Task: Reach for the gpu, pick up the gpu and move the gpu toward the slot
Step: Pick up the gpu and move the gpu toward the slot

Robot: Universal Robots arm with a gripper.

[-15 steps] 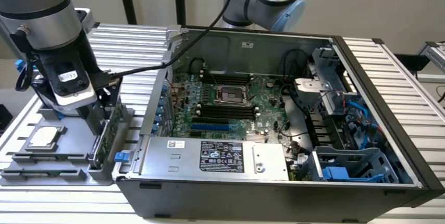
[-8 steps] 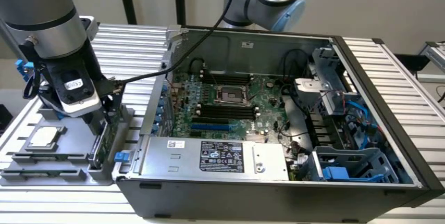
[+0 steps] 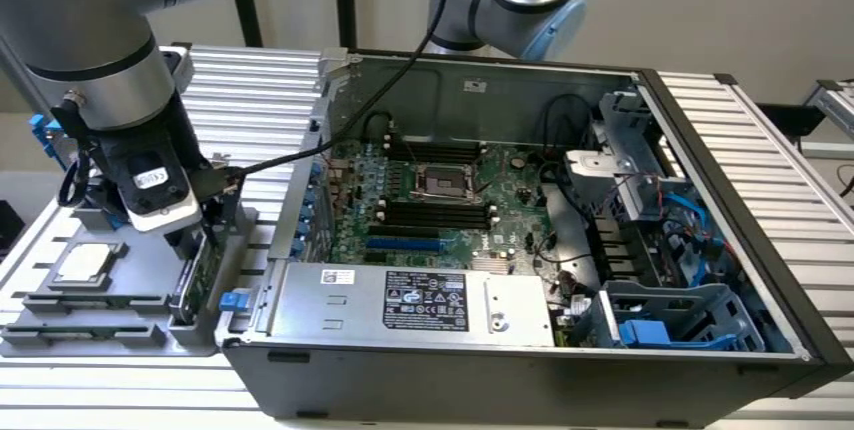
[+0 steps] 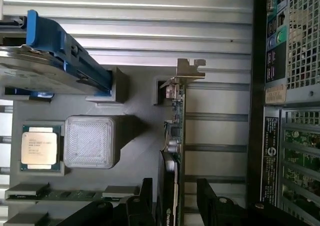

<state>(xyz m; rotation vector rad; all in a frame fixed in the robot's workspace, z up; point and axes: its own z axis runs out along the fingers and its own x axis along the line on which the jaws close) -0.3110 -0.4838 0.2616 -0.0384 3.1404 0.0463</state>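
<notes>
Open computer case point(image 3: 534, 380), grey tray point(image 3: 80, 335), chip point(image 4: 39, 147)

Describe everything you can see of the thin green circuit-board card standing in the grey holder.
The gpu is a thin green circuit board with a black block on one face and a silver metal bracket at one end. It stands on edge in the grey plastic holder, beside the black computer case. The open black gripper straddles it without visibly touching.
</notes>
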